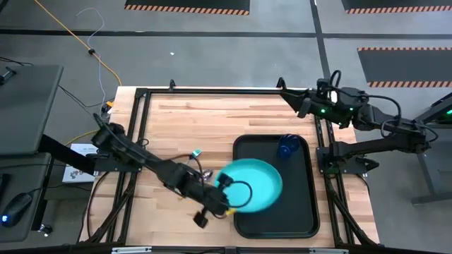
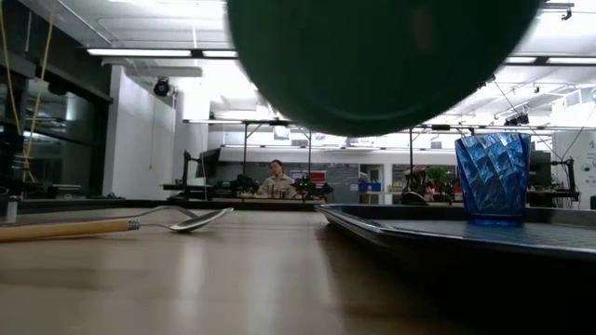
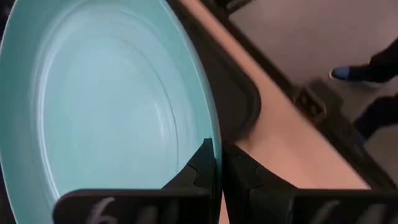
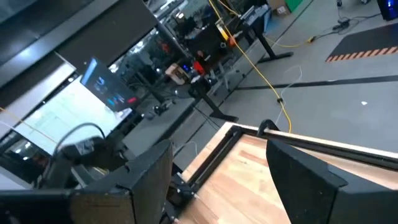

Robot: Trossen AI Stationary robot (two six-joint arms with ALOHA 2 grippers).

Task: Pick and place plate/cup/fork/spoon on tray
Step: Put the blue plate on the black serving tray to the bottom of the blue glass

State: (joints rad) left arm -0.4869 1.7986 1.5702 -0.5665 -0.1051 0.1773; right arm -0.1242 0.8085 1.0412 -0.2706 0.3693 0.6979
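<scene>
My left hand (image 1: pixel 227 196) pinches the plate (image 1: pixel 251 185) rim, holding it above the tray (image 1: pixel 308 212) at lower centre.

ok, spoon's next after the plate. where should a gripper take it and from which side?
Grip the spoon on its long orange handle, coming from above with fingers across it. It lies flat on the table, bowl end beside the fork, so the handle end is clearer. Judgement only; the left gripper holds the plate over the tray.
</scene>
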